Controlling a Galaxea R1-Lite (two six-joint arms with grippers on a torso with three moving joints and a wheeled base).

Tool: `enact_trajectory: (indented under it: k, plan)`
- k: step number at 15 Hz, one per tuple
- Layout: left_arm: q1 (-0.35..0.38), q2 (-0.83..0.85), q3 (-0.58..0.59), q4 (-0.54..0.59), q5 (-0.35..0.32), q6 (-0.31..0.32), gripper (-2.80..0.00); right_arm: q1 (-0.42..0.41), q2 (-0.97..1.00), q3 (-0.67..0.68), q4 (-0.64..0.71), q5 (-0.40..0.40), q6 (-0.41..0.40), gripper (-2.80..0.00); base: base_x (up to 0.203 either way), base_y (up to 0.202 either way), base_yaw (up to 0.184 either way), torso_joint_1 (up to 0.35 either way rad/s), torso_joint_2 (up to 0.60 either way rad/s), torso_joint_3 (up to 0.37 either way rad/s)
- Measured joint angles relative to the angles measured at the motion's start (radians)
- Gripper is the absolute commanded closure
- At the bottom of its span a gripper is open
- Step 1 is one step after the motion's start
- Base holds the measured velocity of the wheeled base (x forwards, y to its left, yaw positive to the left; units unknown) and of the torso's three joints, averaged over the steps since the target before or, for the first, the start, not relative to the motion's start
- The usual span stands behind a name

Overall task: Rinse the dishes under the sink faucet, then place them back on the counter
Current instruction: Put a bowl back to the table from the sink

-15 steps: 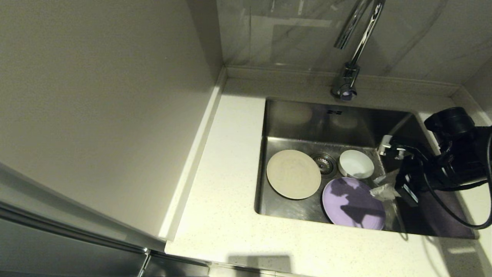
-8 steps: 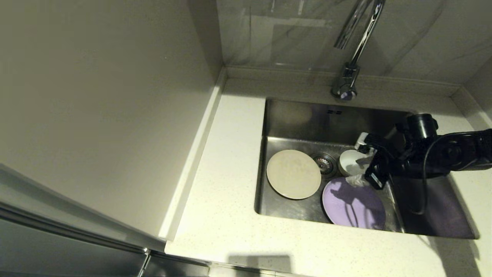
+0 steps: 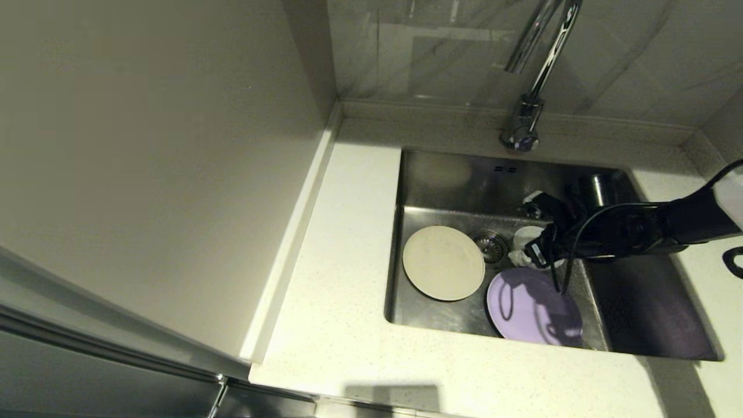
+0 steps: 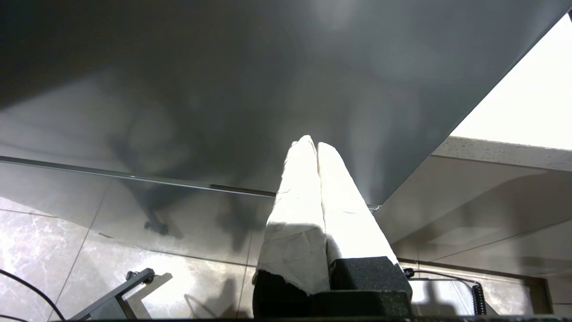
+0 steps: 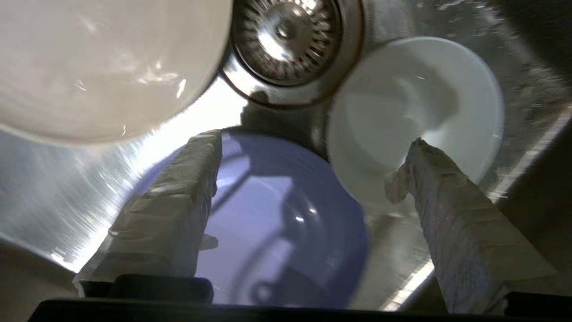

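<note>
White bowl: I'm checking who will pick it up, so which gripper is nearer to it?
Right. The right gripper hangs open just over the white bowl in the sink; the left gripper is shut, away from the sink.

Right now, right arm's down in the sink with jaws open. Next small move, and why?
Probably ease the right gripper lower so its jaws straddle the near rim of the white bowl, then close. The jaws stand wide open with nothing between them, one finger already over the bowl's edge. All three dishes lie in the sink, none yet under the faucet. The left gripper is parked, shut.
</note>
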Motion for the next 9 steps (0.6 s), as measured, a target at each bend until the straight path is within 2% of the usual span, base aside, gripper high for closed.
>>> enact_trajectory:
  k: [2,9]
  plan:
    - [0.000,0.000,0.000,0.000,0.000,0.000,0.00,0.009,0.028,-0.048,0.033,0.002,0.050,-2.80,0.000,0.000,0.000,0.000,0.00,0.000]
    - [0.000,0.000,0.000,0.000,0.000,0.000,0.00,0.034,0.185,-0.251,0.057,-0.001,0.093,-2.80,0.000,0.000,0.000,0.000,0.00,0.000]
